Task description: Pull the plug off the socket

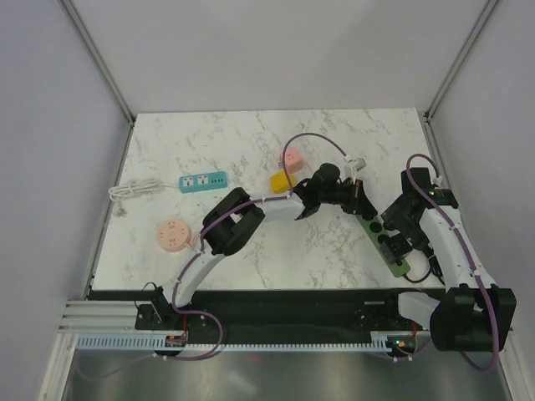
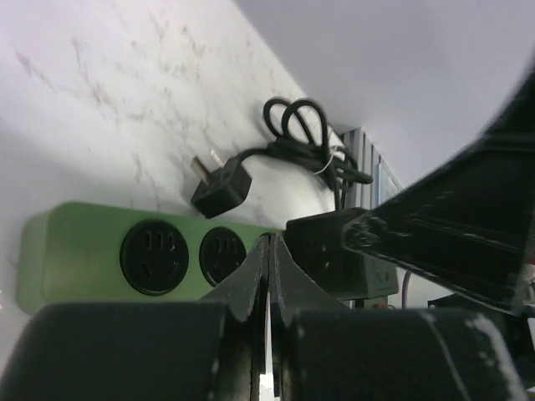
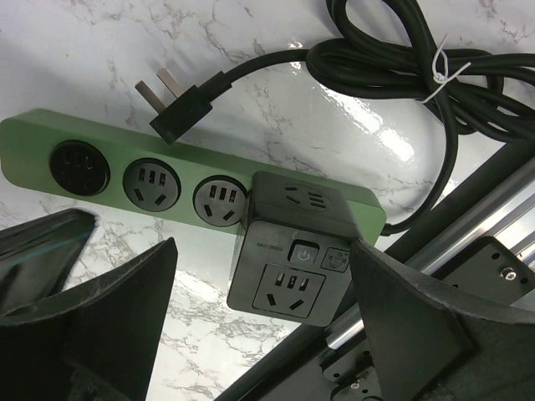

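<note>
While the left hand [image 2: 269,271] had its fingers pressed together with nothing between them, the right hand [image 3: 263,259] was spread wide, one finger on each side of the black cube adapter [image 3: 288,251]. Whether either finger touched the cube could not be told.

The cube sat plugged into the last socket at the near end of the green power strip [image 3: 25,154], which lay at the right side of the desk [image 1: 209,134], running from near to far. The strip's three other round sockets were unoccupied.

A loose black plug [image 3: 185,109] lay on the marble just beside the strip, its prongs bare and in no socket. Its cable [image 3: 393,63] was gathered in a coil bound with a white tie [image 3: 447,67].

In the left wrist view the closed fingertips hung over the strip's edge, between the second socket and the cube.

Well apart, on the left half of the desk, lay a teal power strip [image 1: 204,180] with a white cord [image 1: 134,190], a round pink socket block [image 1: 173,235], a yellow cube [image 1: 282,180] and a pink cube [image 1: 292,158].
</note>
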Available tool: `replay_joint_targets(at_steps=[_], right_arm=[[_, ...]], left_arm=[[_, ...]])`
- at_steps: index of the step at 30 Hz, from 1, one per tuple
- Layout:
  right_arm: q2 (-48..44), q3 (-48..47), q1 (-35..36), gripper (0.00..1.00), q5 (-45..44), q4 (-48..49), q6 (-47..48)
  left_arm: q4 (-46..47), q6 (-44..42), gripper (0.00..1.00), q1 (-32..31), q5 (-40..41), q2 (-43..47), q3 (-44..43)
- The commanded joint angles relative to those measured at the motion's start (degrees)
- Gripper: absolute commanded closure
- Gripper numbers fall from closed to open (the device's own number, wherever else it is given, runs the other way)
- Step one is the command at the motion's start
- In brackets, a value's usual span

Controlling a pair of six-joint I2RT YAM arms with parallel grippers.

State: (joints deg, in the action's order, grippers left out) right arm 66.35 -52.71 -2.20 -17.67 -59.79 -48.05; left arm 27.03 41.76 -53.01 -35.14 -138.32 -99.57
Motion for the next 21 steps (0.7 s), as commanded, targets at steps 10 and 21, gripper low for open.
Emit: replay_joint_targets(at_steps=[10, 21], right_arm=[[-2.4, 1.5, -1.6, 0.08, 0.2, 1.0, 0.4], [-0.3, 4.3, -1.8, 0.10, 3.3, 3.2, -0.5]], left_arm=[[-8.7, 8.9, 0.98, -3.9, 4.0, -6.3, -7.5], [-18.2, 9.8, 0.98, -4.2, 6.4, -8.6, -11.9]])
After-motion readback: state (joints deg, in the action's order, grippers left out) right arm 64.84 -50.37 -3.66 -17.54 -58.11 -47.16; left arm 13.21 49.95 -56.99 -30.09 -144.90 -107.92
